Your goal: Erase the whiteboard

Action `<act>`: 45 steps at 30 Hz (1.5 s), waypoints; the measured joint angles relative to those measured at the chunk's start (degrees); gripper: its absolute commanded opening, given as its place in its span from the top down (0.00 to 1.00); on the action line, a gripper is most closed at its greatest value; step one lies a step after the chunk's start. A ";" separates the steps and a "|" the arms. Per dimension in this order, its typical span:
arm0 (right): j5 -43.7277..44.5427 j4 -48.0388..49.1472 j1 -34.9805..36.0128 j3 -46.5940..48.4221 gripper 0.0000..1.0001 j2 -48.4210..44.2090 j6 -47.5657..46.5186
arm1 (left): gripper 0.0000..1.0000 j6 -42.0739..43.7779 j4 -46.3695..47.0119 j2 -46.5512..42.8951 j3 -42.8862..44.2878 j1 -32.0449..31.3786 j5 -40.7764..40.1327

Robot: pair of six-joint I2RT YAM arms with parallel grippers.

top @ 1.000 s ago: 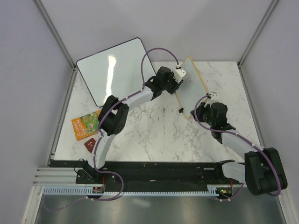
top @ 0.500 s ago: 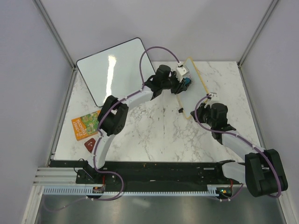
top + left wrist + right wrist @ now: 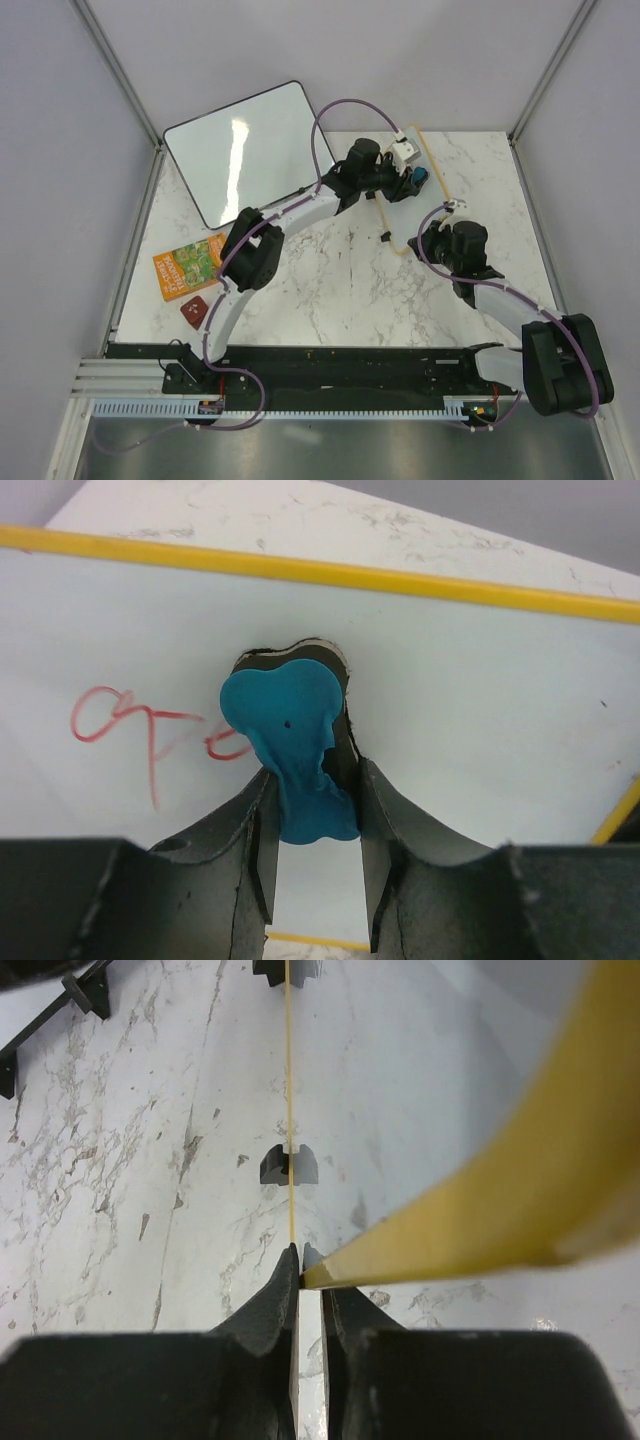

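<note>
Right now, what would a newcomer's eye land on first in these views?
First, the bright blue eraser, clamped in the left gripper and held against the whiteboard beside the red handwriting. Next, the right gripper pinching that board's yellow frame, holding it on edge just right of the table's centre. A larger black-framed board catches glare at the far left.
</note>
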 measured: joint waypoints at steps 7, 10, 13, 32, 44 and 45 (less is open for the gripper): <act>-0.11 0.11 -0.37 0.00 1.00 0.59 0.55 | 0.98 -2.93 0.00 6.34 10.88 1.66 -3.15; -0.44 0.59 -0.35 0.00 1.00 0.85 0.24 | 0.98 -4.92 0.02 9.20 15.21 3.50 -4.11; -0.81 1.29 -0.35 0.02 1.00 1.36 0.07 | 0.98 -6.25 -0.39 12.24 19.08 5.09 -4.26; -1.53 1.66 -0.35 0.02 1.00 1.57 0.00 | 0.98 -1.53 -1.03 11.52 12.98 6.58 13.77; -1.01 1.97 -0.37 0.02 1.00 1.57 0.37 | 0.98 1.27 -4.85 9.73 13.53 3.56 10.67; -1.01 2.25 -0.37 0.02 1.00 1.57 0.37 | 0.98 0.66 -5.07 10.23 14.60 3.56 10.43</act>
